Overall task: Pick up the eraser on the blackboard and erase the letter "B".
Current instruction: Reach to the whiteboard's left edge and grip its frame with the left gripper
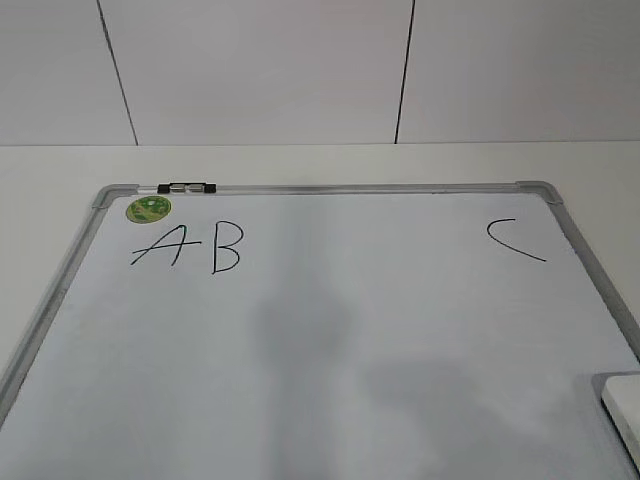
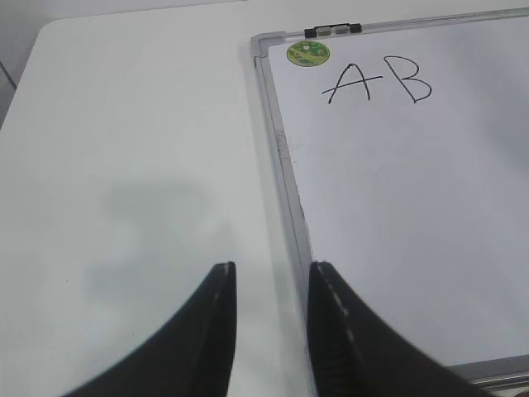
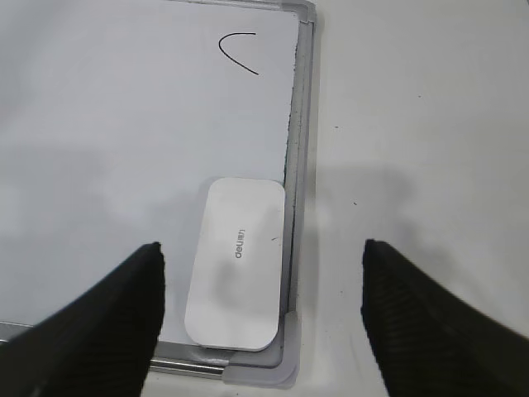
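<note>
— Where's the eraser (image 3: 235, 275)?

— Lying flat in the near right corner of the blackboard (image 3: 297, 124), its long right edge just beside the grey frame. In the exterior view only a sliver of it shows at the lower right.

— How would it handle?

— It looks like a stiff, light plastic block with a smooth white top, so probably a bit slippery. It's low and flat, so I'd take it across the short width, one finger on each long side. The frame crowds the right edge, which leaves little room for that finger.

— And the right gripper (image 3: 263, 265)?

— Spread wide, holding nothing, hanging above the eraser with one finger over the board and the other over the table (image 3: 430, 124).

— The left gripper (image 2: 273, 289)?

— Jaws parted by a narrow gap, nothing between them, above the board's left frame edge.

— The target?

— The letter "B" (image 1: 227, 247) sits near the far left corner, just right of the "A" (image 1: 160, 245) and diagonally below the green sticker (image 1: 148, 209). The "C" (image 1: 515, 240) is well apart, toward the far right. The eraser is diagonally across the board from the B.
</note>
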